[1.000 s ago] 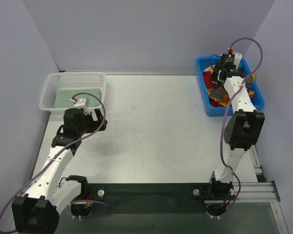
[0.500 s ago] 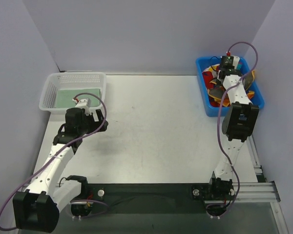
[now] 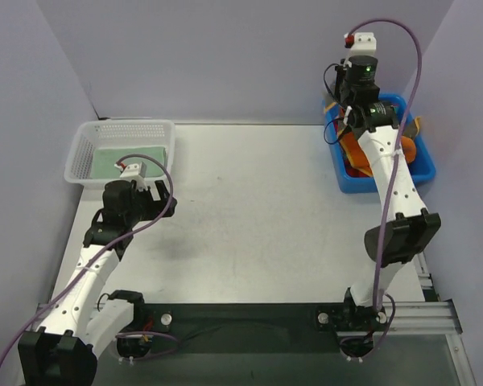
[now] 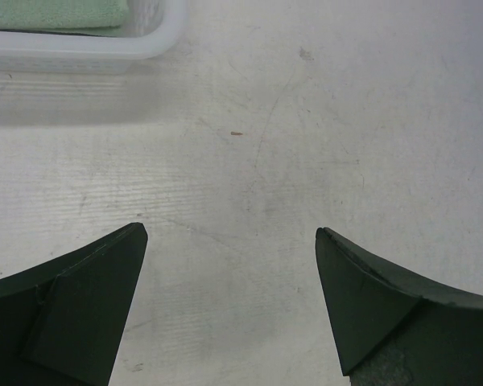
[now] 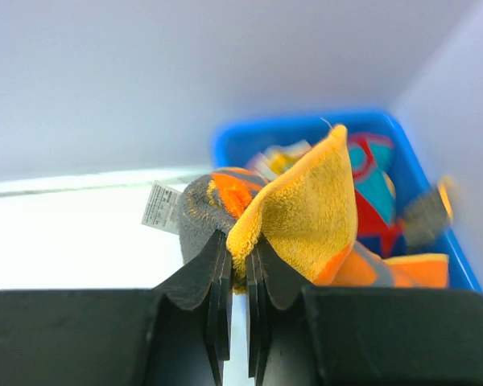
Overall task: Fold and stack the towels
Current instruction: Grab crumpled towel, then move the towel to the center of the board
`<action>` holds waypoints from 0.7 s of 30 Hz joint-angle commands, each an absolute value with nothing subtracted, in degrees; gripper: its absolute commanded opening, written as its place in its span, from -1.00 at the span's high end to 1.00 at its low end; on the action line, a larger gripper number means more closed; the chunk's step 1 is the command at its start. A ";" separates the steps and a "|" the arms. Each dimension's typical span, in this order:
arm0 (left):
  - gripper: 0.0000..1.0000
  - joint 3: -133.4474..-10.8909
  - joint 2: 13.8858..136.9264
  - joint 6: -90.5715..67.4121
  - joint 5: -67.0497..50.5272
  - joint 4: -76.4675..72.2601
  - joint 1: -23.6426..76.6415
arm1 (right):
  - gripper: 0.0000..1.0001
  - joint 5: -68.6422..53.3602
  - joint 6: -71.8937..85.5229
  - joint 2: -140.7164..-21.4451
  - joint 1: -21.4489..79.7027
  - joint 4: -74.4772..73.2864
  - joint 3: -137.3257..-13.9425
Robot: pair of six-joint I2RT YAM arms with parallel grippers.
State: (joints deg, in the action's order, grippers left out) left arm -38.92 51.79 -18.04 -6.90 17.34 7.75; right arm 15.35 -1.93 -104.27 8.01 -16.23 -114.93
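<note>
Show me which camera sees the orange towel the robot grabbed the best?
The right wrist camera. The orange towel fills the middle, pinched in the right end effector. The top camera shows only a small orange patch beside the arm, over the blue bin. The left wrist camera shows none of it.

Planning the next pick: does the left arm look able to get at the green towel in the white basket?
Probably yes: the left arm hovers beside the basket, jaws open and empty; the basket's top is open and nothing lies on the green towel.
</note>
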 commanded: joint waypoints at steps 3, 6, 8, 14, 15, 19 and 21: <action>-0.95 -39.73 49.22 -18.37 -7.03 15.56 7.82 | 1.00 8.37 -2.38 -93.79 15.37 -12.39 -113.30; -0.95 -39.64 48.69 -18.46 -7.38 15.38 7.82 | 1.00 6.60 0.09 -88.43 20.99 -12.13 -104.79; -0.95 -39.55 48.25 -18.46 -7.65 15.21 7.82 | 1.00 6.51 4.11 -84.21 25.89 -11.61 -95.77; -0.95 -39.02 48.16 -18.72 -9.49 14.07 7.91 | 0.91 2.56 14.05 -75.85 38.98 -8.79 -67.65; -0.95 -38.94 48.34 -18.81 -10.19 13.89 8.00 | 0.91 1.50 15.63 -75.85 40.94 -8.79 -65.24; -0.95 -38.85 49.13 -18.98 -11.51 13.54 8.35 | 0.73 -6.83 21.96 -79.97 50.26 -8.61 -56.35; -0.95 -38.76 49.57 -18.72 -12.21 13.19 9.05 | 0.44 -9.13 23.37 -81.12 53.25 -9.31 -54.94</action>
State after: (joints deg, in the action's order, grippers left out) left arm -38.89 49.25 -18.57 -9.67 16.32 8.19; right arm -2.74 17.67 -81.41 49.71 -10.24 -55.44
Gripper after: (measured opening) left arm 0.975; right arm 0.239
